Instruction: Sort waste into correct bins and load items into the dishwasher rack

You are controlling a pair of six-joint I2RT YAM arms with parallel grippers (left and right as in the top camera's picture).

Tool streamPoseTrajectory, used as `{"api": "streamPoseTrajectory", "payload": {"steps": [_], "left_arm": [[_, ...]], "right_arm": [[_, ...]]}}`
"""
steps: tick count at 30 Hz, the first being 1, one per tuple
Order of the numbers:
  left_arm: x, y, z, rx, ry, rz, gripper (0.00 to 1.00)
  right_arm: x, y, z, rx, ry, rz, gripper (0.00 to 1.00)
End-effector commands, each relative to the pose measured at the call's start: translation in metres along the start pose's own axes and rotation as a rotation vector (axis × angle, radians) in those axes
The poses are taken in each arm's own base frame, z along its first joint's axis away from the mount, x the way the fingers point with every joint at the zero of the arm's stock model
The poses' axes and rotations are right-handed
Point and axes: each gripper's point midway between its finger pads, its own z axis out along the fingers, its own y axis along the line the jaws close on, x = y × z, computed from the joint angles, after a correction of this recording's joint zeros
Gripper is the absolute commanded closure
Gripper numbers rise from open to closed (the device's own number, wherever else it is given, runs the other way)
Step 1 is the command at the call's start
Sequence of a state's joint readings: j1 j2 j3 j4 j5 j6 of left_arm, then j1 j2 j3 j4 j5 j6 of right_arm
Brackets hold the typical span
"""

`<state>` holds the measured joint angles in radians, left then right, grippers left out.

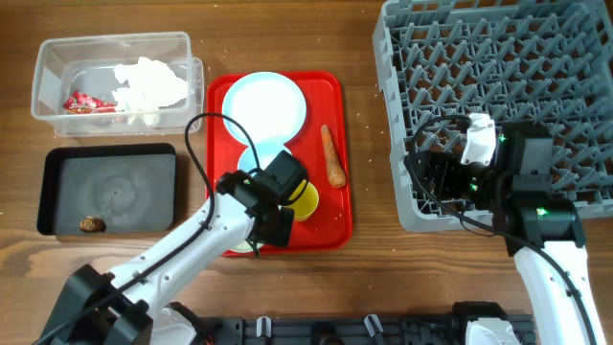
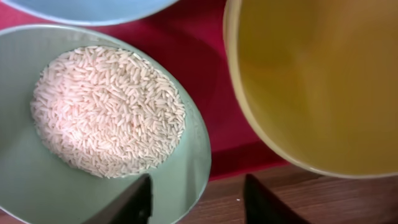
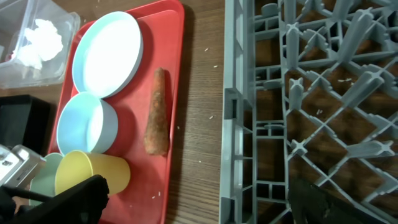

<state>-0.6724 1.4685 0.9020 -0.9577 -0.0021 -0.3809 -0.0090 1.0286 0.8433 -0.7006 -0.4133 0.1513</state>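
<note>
My left gripper [image 1: 268,235] [image 2: 199,202] is open at the front of the red tray [image 1: 335,220]. It straddles the rim of a pale green-blue bowl [image 2: 25,180] of white rice [image 2: 106,109]: one finger inside, one over the table. The yellow cup [image 1: 306,201] [image 2: 323,81] lies beside it. A second blue bowl [image 1: 261,158] and the blue plate [image 1: 264,107] sit further back, and the carrot [image 1: 331,156] lies on the tray's right side. My right gripper [image 1: 431,182] [image 3: 199,205] is open and empty over the grey rack's [image 1: 498,57] front-left edge.
The clear tub [image 1: 57,53] at back left holds the white tissue [image 1: 148,84] and red wrapper [image 1: 84,103]. The black tray [image 1: 110,151] in front of it holds the brown lump [image 1: 92,224]. A few rice grains lie on the table beside the rack.
</note>
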Motion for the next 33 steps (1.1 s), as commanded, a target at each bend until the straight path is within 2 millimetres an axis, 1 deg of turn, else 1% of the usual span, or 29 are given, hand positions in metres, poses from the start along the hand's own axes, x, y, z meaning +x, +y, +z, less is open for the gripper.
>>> {"api": "streamPoseTrajectory", "payload": {"steps": [1,4,6,9,12,13,15,16,18,20,21,22,29,33], "left_arm": [[0.009,0.003,0.011,-0.018,0.039,0.015,0.57],[0.014,0.006,0.024,-0.027,0.05,0.016,0.56],[0.012,0.007,0.025,-0.035,0.04,0.015,0.57],[0.007,0.005,0.026,-0.027,0.024,0.011,0.62],[0.004,0.004,0.028,-0.024,0.017,0.011,0.63],[0.002,0.003,0.029,-0.022,0.011,0.011,0.65],[-0.001,0.001,0.029,-0.015,-0.003,0.011,0.79],[-0.002,0.001,0.029,-0.013,-0.007,0.011,0.82],[-0.004,0.0,0.029,-0.009,-0.013,0.011,0.82],[-0.004,0.0,0.029,-0.008,-0.016,0.011,0.88],[-0.004,0.0,0.029,-0.008,-0.015,0.011,0.94],[-0.004,0.0,0.029,-0.008,-0.015,0.011,0.96],[-0.007,-0.002,0.027,-0.004,-0.023,0.004,0.96],[-0.027,-0.005,0.01,0.019,-0.067,-0.036,0.96]], "right_arm": [[-0.007,-0.002,-0.003,0.021,-0.017,-0.026,0.05],[-0.007,-0.002,-0.003,0.024,-0.018,-0.026,0.04],[-0.007,-0.002,-0.003,0.024,-0.018,-0.026,0.04],[-0.007,-0.002,-0.003,0.024,-0.018,-0.026,0.05],[-0.007,-0.003,-0.003,0.025,-0.018,-0.027,0.05],[-0.007,-0.004,-0.003,0.032,-0.019,-0.026,0.04],[-0.007,-0.004,-0.003,0.032,-0.019,-0.026,0.04],[-0.007,-0.004,-0.003,0.032,-0.019,-0.026,0.05],[-0.007,-0.004,-0.003,0.032,-0.019,-0.026,0.04],[-0.007,-0.004,-0.003,0.032,-0.019,-0.026,0.04],[-0.007,-0.004,-0.003,0.032,-0.019,-0.026,0.04],[-0.007,-0.004,-0.003,0.032,-0.019,-0.026,0.05],[-0.007,-0.004,-0.003,0.032,-0.019,-0.026,0.05],[-0.007,-0.004,-0.003,0.032,-0.019,-0.026,0.04]]}}
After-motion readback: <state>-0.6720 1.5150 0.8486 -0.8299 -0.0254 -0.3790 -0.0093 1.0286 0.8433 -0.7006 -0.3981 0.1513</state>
